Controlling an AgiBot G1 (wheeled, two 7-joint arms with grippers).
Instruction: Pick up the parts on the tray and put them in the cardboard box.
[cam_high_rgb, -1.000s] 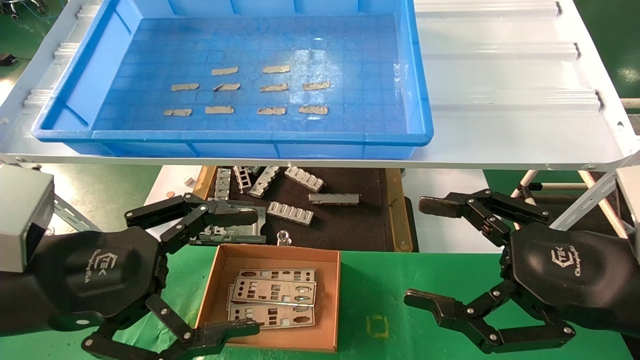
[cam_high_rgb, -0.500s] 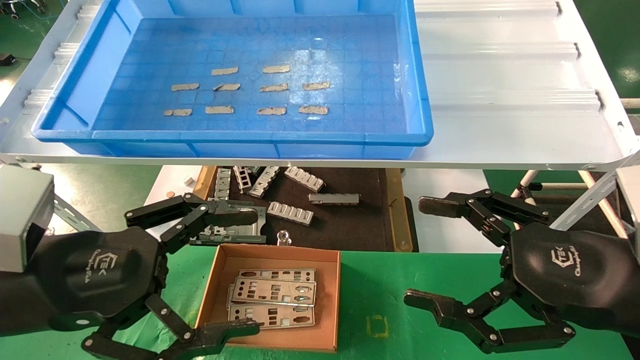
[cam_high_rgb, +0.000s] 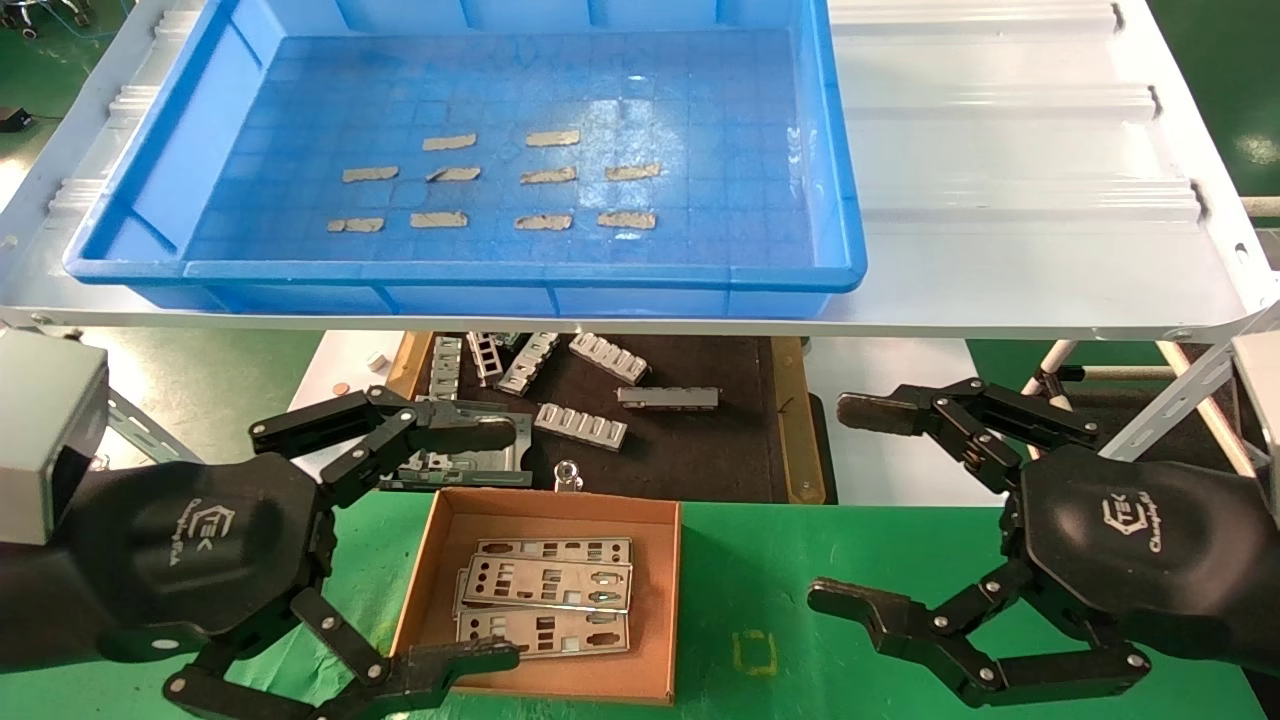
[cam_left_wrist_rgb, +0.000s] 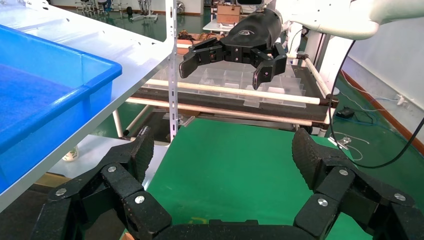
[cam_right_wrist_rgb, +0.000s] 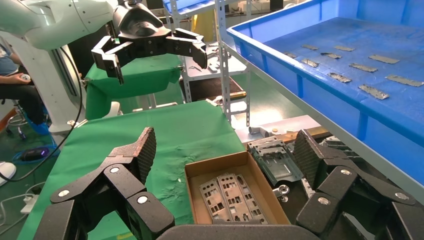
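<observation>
Green cloth is seen spread over the table (cam_high_rgb: 800, 580), and on it, near the left, the cardboard box (cam_high_rgb: 655, 600) is set with the parts (cam_high_rgb: 550, 590) stacked flat inside it. No part is held by either claw. The left claw (cam_high_rgb: 480, 545) is held wide over the near left of the box, one finger just above its near wall and the other beyond its far edge. The right claw (cam_high_rgb: 850, 505) is held equally wide over bare green cloth, well apart from the box on the right. Above and beyond, the tray (cam_high_rgb: 500, 270) is carried on a white corrugated shelf (cam_high_rgb: 1000, 200); only tan tape strips (cam_high_rgb: 545, 222) are seen on its gridded blue floor. Under the shelf, beyond the box, a dark wooden-edged tray (cam_high_rgb: 790, 420) is laid with ribbed grey brackets (cam_high_rgb: 580, 425). In the left wrist view, a green floor (cam_left_wrist_rgb: 390, 135) and a cable are seen past the table. In the right wrist view, a seated person (cam_right_wrist_rgb: 20, 85) is partly visible at the edge of the room.
</observation>
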